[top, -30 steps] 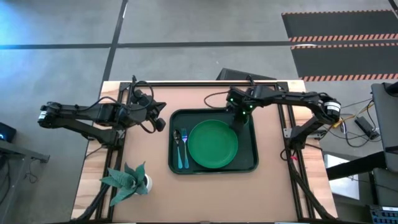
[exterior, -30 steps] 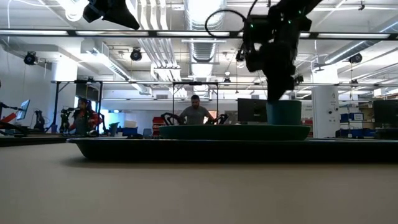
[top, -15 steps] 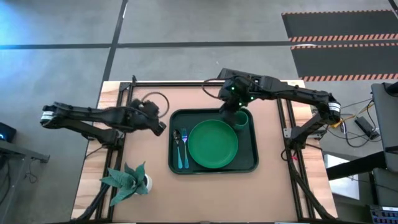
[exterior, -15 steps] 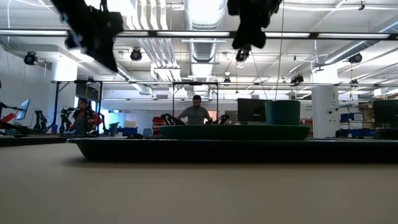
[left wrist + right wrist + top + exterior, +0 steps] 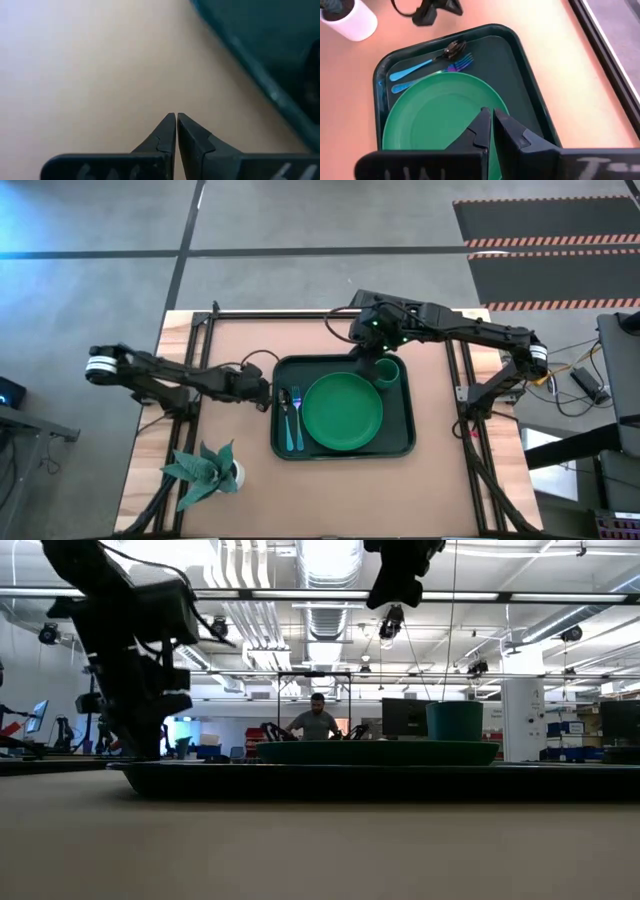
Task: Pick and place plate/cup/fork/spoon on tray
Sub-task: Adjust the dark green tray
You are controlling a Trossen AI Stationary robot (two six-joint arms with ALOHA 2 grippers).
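Note:
The dark green tray (image 5: 405, 442) lies mid-table. On it rest the bright green plate (image 5: 342, 412), the green cup (image 5: 387, 371) upright at its far right corner, and the spoon (image 5: 285, 418) and fork (image 5: 297, 420) side by side along its left side. My left gripper (image 5: 268, 398) is shut and low over the table, just outside the tray's left rim (image 5: 260, 75). My right gripper (image 5: 364, 352) is shut and empty, high above the tray's far edge, left of the cup; in its own view the fingertips (image 5: 492, 112) hang over the plate (image 5: 440, 120).
A white pot with a green plant (image 5: 205, 473) stands at the table's near left. Dark frame rails (image 5: 330, 313) run along the far edge and both sides. Bare tabletop (image 5: 330, 490) lies in front of the tray. People stand in the room behind (image 5: 315, 722).
My right gripper has let go of the cup, risen well above the tray and shut; the cup stays upright in the tray's corner. My left gripper has come down from high over the left side and tipped downward, ending low beside the tray's left rim.

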